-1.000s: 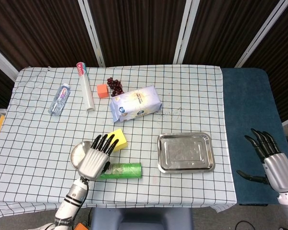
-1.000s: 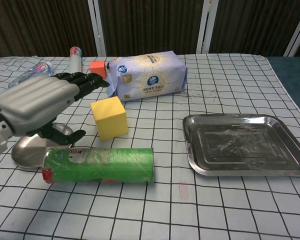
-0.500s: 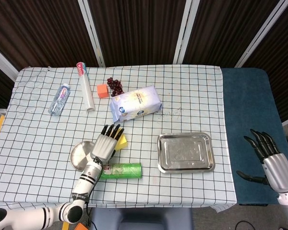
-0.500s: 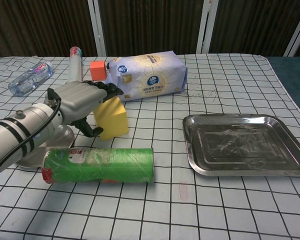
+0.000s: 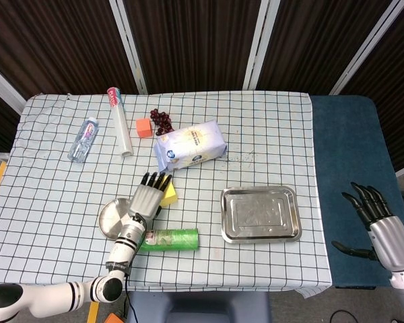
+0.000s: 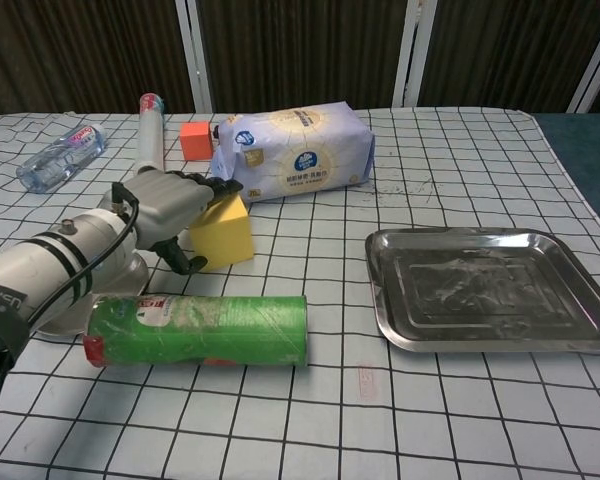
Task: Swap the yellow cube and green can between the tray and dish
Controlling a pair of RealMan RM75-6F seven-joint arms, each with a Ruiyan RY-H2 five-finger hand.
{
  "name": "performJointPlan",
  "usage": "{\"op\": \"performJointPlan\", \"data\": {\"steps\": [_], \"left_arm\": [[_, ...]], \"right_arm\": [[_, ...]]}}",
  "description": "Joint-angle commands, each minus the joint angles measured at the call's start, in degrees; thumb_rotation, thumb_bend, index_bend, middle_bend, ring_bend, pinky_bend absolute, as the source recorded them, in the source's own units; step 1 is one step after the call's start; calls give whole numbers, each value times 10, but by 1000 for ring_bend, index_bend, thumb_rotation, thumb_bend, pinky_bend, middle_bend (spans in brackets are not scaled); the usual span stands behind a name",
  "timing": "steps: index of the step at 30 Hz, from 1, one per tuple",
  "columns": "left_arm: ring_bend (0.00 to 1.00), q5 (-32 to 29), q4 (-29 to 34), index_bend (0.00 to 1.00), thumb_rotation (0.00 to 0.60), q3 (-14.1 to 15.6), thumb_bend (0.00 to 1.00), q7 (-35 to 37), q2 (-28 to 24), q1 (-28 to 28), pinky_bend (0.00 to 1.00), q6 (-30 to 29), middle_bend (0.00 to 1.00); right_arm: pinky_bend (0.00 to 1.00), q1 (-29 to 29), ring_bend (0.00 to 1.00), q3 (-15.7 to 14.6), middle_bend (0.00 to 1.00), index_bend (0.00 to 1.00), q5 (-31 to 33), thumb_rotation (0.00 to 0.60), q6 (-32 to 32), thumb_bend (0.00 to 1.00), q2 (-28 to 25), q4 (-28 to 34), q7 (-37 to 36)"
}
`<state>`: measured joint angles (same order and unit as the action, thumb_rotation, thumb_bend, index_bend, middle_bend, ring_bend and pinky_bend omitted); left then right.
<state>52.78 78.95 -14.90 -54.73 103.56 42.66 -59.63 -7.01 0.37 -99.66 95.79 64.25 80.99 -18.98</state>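
Observation:
The yellow cube (image 5: 170, 194) (image 6: 227, 235) sits on the checked cloth just right of the round metal dish (image 5: 110, 218). My left hand (image 5: 148, 196) (image 6: 168, 207) lies over the cube's left side, fingers stretched across its top and thumb against its front face. The cube still rests on the cloth and looks slightly tilted. The green can (image 5: 170, 237) (image 6: 200, 330) lies on its side in front of the dish and cube. The steel tray (image 5: 260, 213) (image 6: 490, 290) holds nothing. My right hand (image 5: 377, 226) hangs open over the table's blue right end.
A white tissue pack (image 5: 190, 145) (image 6: 292, 150) lies just behind the cube. Further back are an orange block (image 5: 143, 127), dark grapes (image 5: 163, 121), a white tube (image 5: 119, 121) and a water bottle (image 5: 83, 139). My left forearm (image 6: 50, 275) covers most of the dish.
My left hand has moved forward from over the dish onto the yellow cube and dropped lower. The cube has shifted a little. The right hand has not moved.

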Motion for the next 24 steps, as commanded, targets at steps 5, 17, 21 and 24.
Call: {"op": "performJointPlan", "data": {"steps": [5,17,21,24], "left_arm": [[407,59,-36,168,600,21,411,64,7,3,469,-22,403],[562,147,8,382,600,45,452,116,-43,-23,662,-92,546],[562,166,63,383,600,76,450,100,-97,-52,662,-119,543],[562,175,97,383,600,100,450,94,-134,-78,662,-139,539]], "right_arm": [[32,-1,0,0,21,235,2,600,-4,81,0,1,4],[32,-3,0,1,21,252,5,600,-10,81,-1,1,5],[32,-3,0,2,21,252,6,600,-11,81,-1,2,5],[32,-4,0,3,21,253,8,600,-13,81,0,2,8]]}}
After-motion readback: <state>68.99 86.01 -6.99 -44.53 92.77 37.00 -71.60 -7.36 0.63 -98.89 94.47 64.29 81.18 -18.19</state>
